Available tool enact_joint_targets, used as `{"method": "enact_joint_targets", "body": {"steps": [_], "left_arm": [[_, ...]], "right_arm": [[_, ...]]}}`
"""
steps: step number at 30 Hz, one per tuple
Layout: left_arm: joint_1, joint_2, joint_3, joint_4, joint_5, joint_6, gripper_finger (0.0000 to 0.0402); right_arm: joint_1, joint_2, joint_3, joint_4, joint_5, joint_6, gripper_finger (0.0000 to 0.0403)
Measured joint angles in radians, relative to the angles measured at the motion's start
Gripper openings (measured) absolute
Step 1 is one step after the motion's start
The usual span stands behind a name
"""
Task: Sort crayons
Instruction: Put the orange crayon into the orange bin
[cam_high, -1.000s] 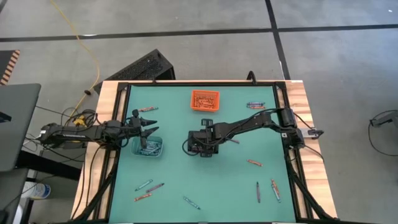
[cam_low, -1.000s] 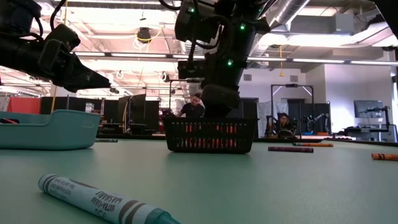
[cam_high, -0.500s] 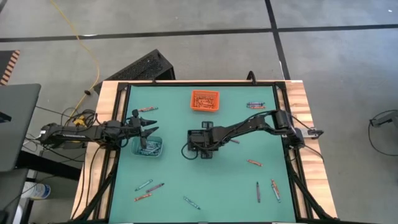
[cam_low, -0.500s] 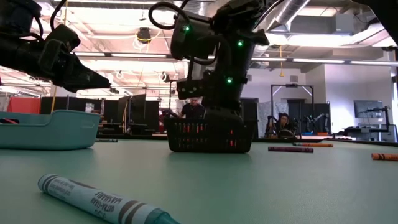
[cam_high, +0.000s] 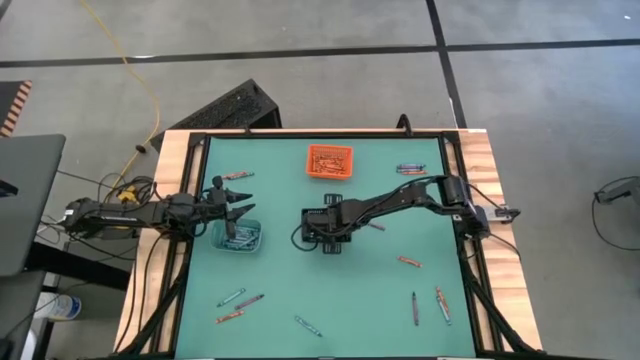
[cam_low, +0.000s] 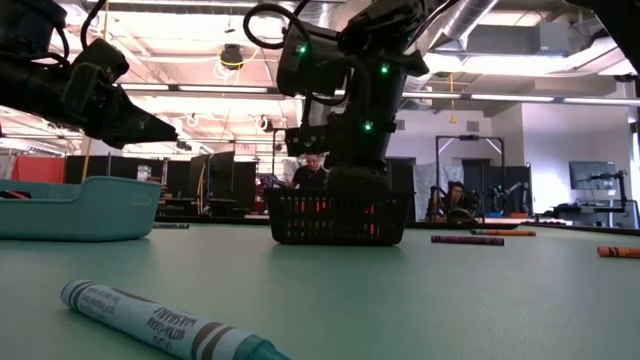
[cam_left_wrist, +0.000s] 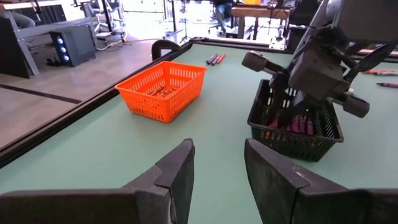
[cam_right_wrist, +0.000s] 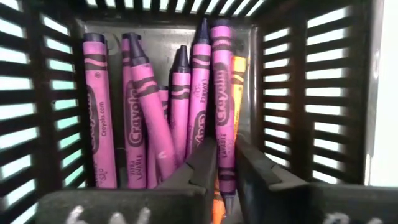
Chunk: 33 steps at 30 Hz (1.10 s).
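My right gripper (cam_high: 326, 233) reaches steeply down into the black bin (cam_low: 338, 218) in the middle of the table. The bin holds several purple crayons (cam_right_wrist: 140, 118) and one orange crayon (cam_right_wrist: 239, 67). The fingers are closed around one purple crayon (cam_right_wrist: 222, 93). My left gripper (cam_left_wrist: 217, 168) waits open at the table's left edge, level, above the teal bin (cam_high: 238, 237), which holds bluish crayons. An orange bin (cam_high: 329, 161) with orange crayons stands at the far middle. My right gripper pinches a purple crayon near its pointed end (cam_right_wrist: 225, 163) between its two fingers. The fingers come from above, slanting down into the bin, and lie across the crayon. The crayon stands roughly upright among the others. The orange crayon crosses close behind it; whether the fingers touch that one, I cannot tell.
Loose crayons lie on the green mat: three at the far right (cam_high: 410, 169), one at the far left (cam_high: 237, 176), several near the right front (cam_high: 415, 308) and left front (cam_high: 240, 300). A grey-blue crayon (cam_low: 170, 325) lies close to the low camera.
My right gripper has sunk down into the black bin, its wrist dropping lower over the basket in the low view. My left arm has kept still.
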Motion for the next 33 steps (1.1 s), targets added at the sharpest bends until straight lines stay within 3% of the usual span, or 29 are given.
{"method": "enact_joint_targets", "body": {"steps": [6,18,23,33], "left_arm": [[0.0,0.0,0.0,0.0,0.0,0.0,0.0129],[0.0,0.0,0.0,0.0,0.0,0.0,0.0129],[0.0,0.0,0.0,0.0,0.0,0.0,0.0129],[0.0,0.0,0.0,0.0,-0.001,0.0,0.0129]], "right_arm": [[-0.013,-0.044,-0.004,0.002,-0.017,0.0,0.001],[-0.017,-0.169,-0.003,0.01,-0.009,0.003,0.0007],[-0.001,-0.239,-0.002,-0.073,-0.008,0.053,0.0006],[0.089,-0.287,-0.001,-0.126,-0.163,0.17,0.0005]]}}
